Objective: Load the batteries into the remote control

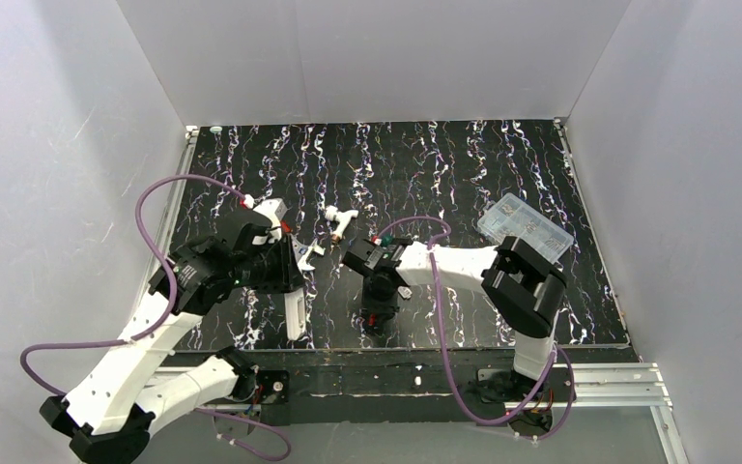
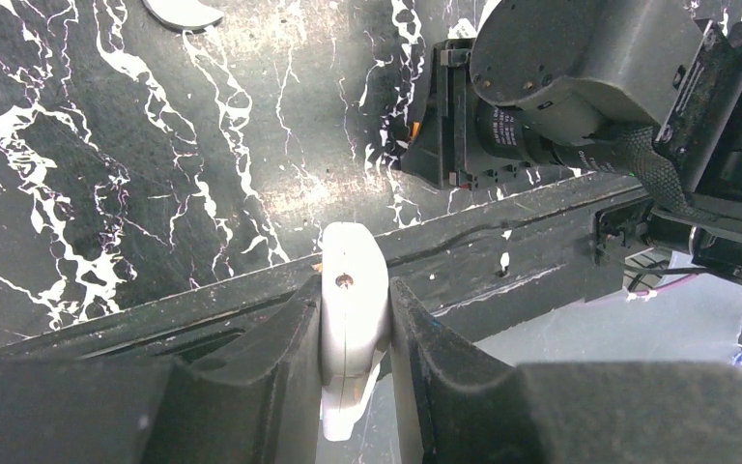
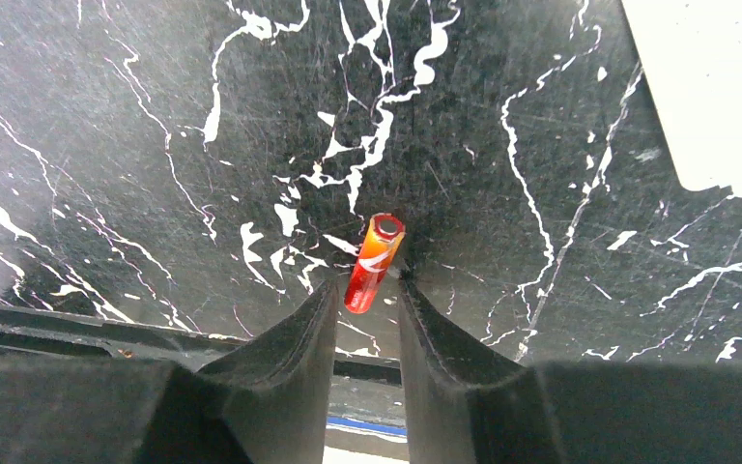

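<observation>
My left gripper [image 1: 290,290] is shut on the white remote control [image 1: 296,319] near the table's front edge. In the left wrist view the remote [image 2: 353,290] fills the gap between the fingers [image 2: 280,358], seen end-on. My right gripper [image 1: 379,317] points down at the table just right of it. A red-orange battery [image 3: 372,266] is between its open fingertips [image 3: 324,309], dark end face up. In the right wrist view this gripper [image 3: 367,282] is open around it. I cannot make out the battery in the top view.
A clear plastic box [image 1: 525,228] stands at the back right. A small white piece [image 1: 340,221] lies mid-table. A flat whitish plate [image 3: 715,87] lies beyond the right gripper. The table's front edge [image 2: 502,242] and black rail run close under both grippers.
</observation>
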